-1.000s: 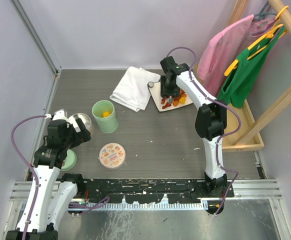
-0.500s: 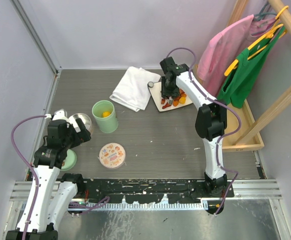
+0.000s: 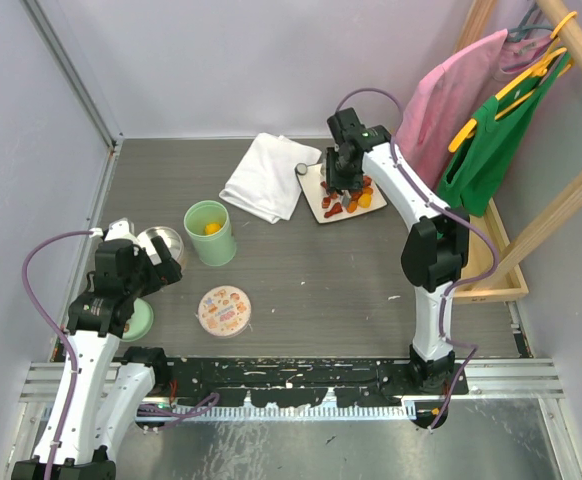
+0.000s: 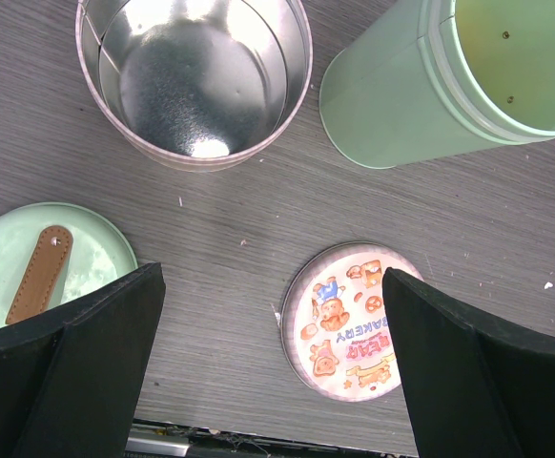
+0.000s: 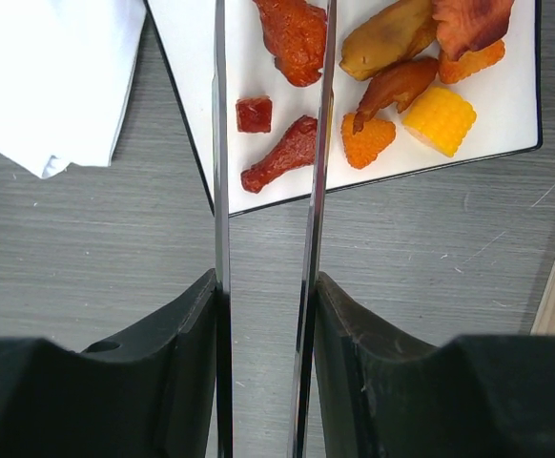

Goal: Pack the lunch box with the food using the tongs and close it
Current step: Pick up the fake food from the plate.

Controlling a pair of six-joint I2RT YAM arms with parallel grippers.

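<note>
The food (image 5: 389,86), a heap of orange, red, yellow and brown bite-size pieces, lies on a white rectangular plate (image 5: 506,105) just ahead of the right end effector (image 5: 266,296). That end effector is clenched on the tongs (image 5: 221,172), one black finger pressing each slim metal arm from outside. The two arms run forward from the fingers over the near edge of the plate, slightly apart. Two red drumstick-shaped pieces show between them. The tips pass out of the wrist view, so whether they touch any piece cannot be told. A white folded cloth (image 5: 49,76) lies on the grey table (image 5: 87,248) ahead and to the left of this end effector, beside the plate. Well apart, the left end effector (image 4: 270,286) hangs released, its fingers spread wide and grasping nothing. Below it a round lid with cartoon pictures (image 4: 354,320) lies by the right finger and a mint-green lid with a brown oblong knob (image 4: 96,258) by the left. Ahead stand an open steel tin (image 4: 196,76) and the open mint-green lunch box (image 4: 401,105), in which the top view shows one yellow piece (image 3: 212,228).
</note>
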